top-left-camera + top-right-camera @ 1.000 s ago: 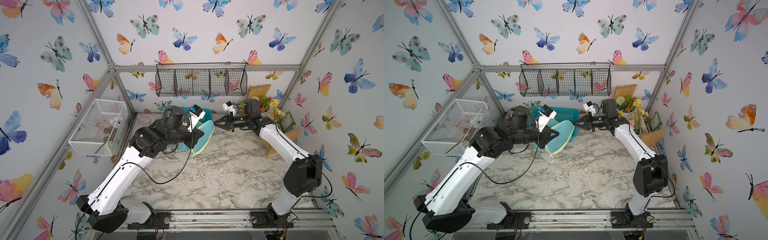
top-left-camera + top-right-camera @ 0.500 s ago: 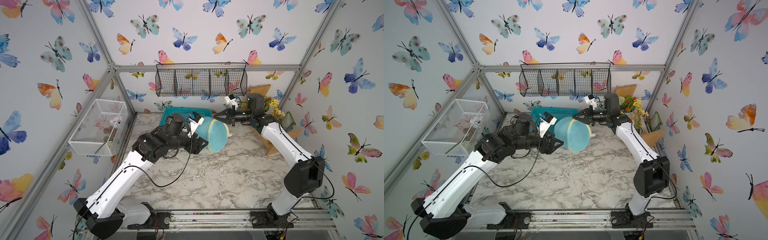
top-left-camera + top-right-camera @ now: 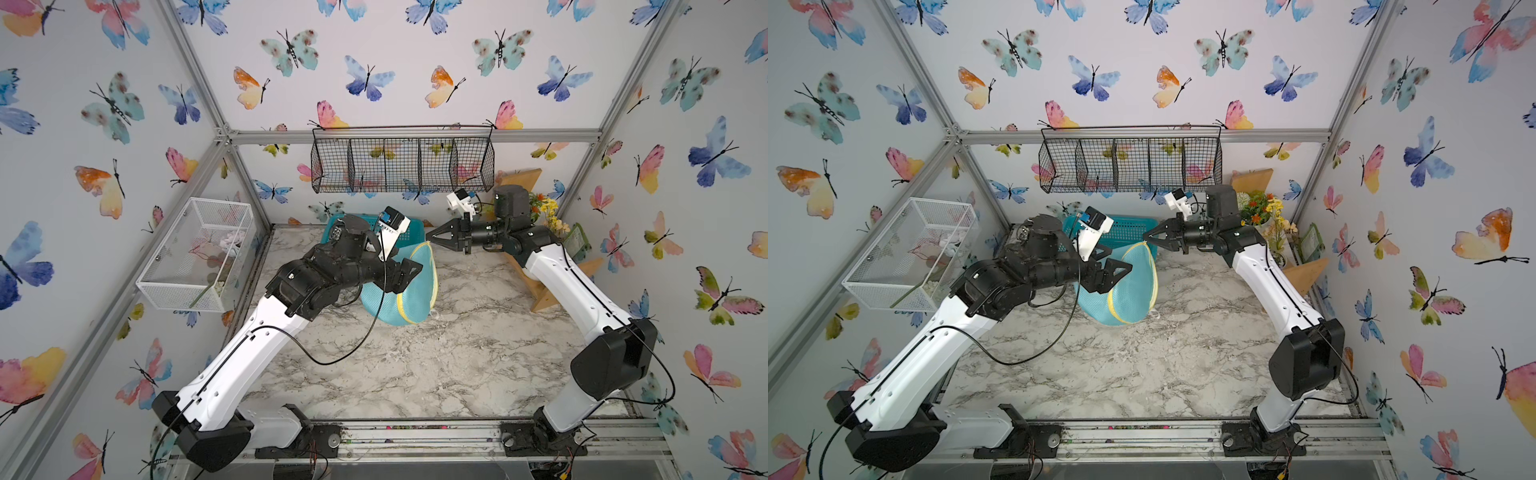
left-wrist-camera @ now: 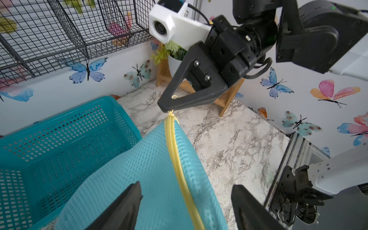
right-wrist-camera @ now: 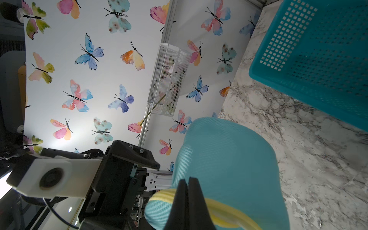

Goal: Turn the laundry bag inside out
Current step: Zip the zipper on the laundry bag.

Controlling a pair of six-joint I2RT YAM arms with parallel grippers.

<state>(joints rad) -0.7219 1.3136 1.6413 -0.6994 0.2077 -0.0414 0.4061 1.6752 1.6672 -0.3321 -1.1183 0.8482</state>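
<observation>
Right gripper [image 3: 429, 239] is clamped tight on the yellow piping [image 4: 177, 165] at the bag's [image 3: 415, 299] top. Right wrist view shows the tips closed with the seam pinched between them. Left gripper [image 3: 1115, 276] is spread wide, gripping nothing.

Bag hangs from that pinch mid-table, just in front of the teal basket [image 3: 1129, 228], between the two arms. Lower end hangs in the air, clear of the table [image 3: 415, 374]. Long axis runs from the pinch down and toward the robot, tilted, not plumb. In both top views the piped round end faces roughly rightward.

Key relation: bag body sits straight ahead of left's open jaws, at its flank. Left wrist view has mesh filling the gap between the fingers [image 4: 123, 205], with piping running down the middle. Touching or just clear, can't tell. Left is nearer the body; right only has the top edge.

Judgement: early stage, nothing looks inverted yet. No view shows the opening, so left likely has to find it before closing. Risk: mesh slips out of the thin pinch if left tugs hard.
</observation>
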